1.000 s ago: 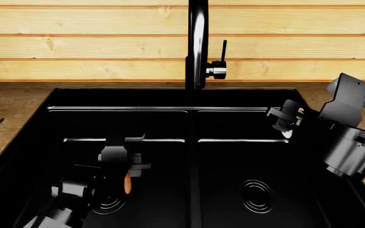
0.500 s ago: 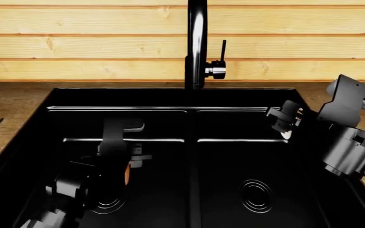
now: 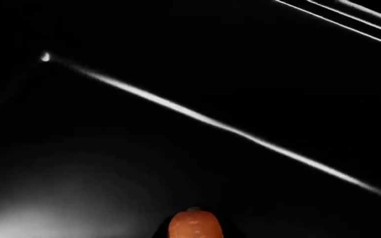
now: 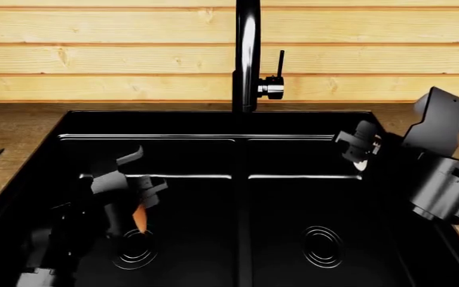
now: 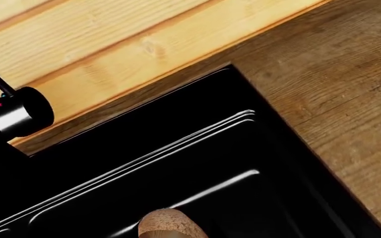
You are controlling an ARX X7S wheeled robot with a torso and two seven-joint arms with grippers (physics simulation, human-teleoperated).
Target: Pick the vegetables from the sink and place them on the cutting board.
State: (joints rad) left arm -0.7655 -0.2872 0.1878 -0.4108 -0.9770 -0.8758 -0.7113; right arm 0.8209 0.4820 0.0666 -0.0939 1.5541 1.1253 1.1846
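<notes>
Orange carrot sits clamped in the left gripper at lower left; right gripper grips the mushroom. Next: carry both boardward.

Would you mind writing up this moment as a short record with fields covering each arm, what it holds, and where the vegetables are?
left gripper: shut on the carrot, over the left basin of the sink
carrot: orange, hanging tip-down above the left drain; its end also shows in the left wrist view
right gripper: by the sink's back right corner, holding the mushroom
mushroom: pale brown end seen in the right wrist view, above the basin's edge
cutting board: not in view
faucet: black, upright behind the divider
</notes>
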